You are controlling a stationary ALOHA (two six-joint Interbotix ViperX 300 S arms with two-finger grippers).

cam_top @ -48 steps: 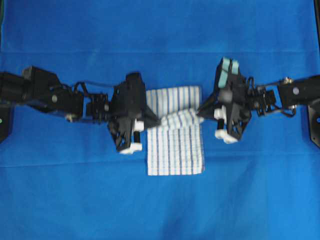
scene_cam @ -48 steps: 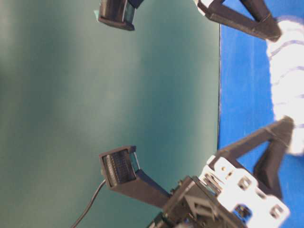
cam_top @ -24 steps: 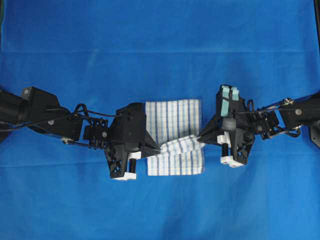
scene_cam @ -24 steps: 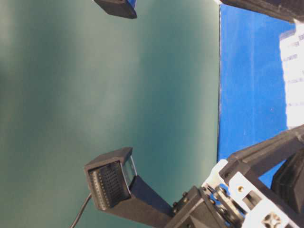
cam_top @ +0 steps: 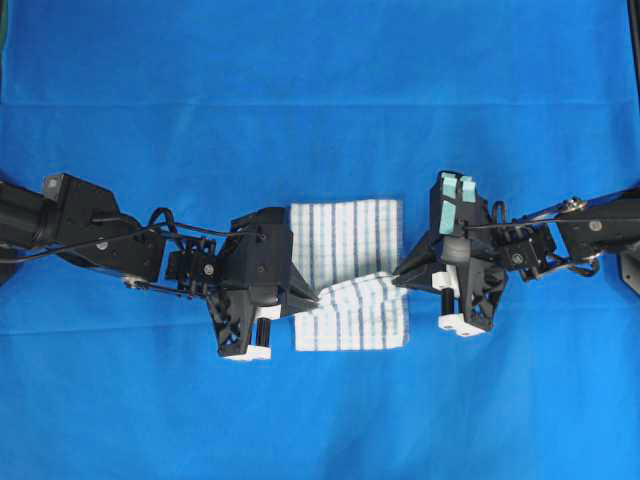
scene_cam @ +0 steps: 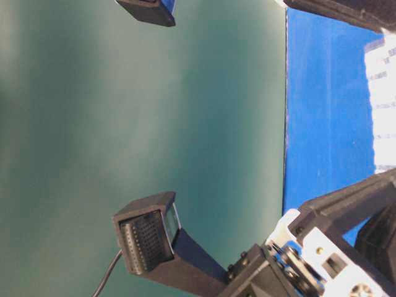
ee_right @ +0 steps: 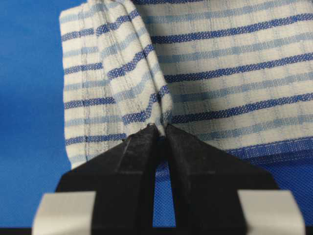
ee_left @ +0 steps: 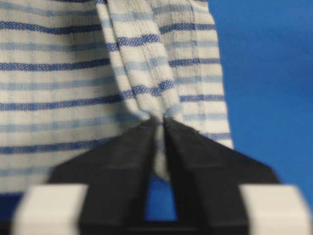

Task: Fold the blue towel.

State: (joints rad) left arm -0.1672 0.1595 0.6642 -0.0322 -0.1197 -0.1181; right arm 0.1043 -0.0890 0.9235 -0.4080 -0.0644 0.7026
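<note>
The blue towel (cam_top: 350,240), white with blue stripes, lies mid-table on the blue covering, with a raised ridge across its near half. My left gripper (cam_top: 312,297) is at the ridge's left end. My right gripper (cam_top: 398,278) is at its right end. In the left wrist view the black fingers (ee_left: 127,156) of the gripper (ee_left: 159,121) stand close together with a pinch of towel (ee_left: 58,73) between them. In the right wrist view the gripper (ee_right: 161,128) pinches a fold of towel (ee_right: 234,73) at its tips.
The blue table covering (cam_top: 320,100) spreads all round the towel. Both arms reach in low from the sides, left arm (cam_top: 100,225) and right arm (cam_top: 590,235). The table-level view shows a green backdrop (scene_cam: 124,124) and camera housings (scene_cam: 145,238).
Both grippers moved toward the near edge with the towel's ridge, dragging the far edge nearer. Since half a second ago they have barely moved and the ridge sits lower.
</note>
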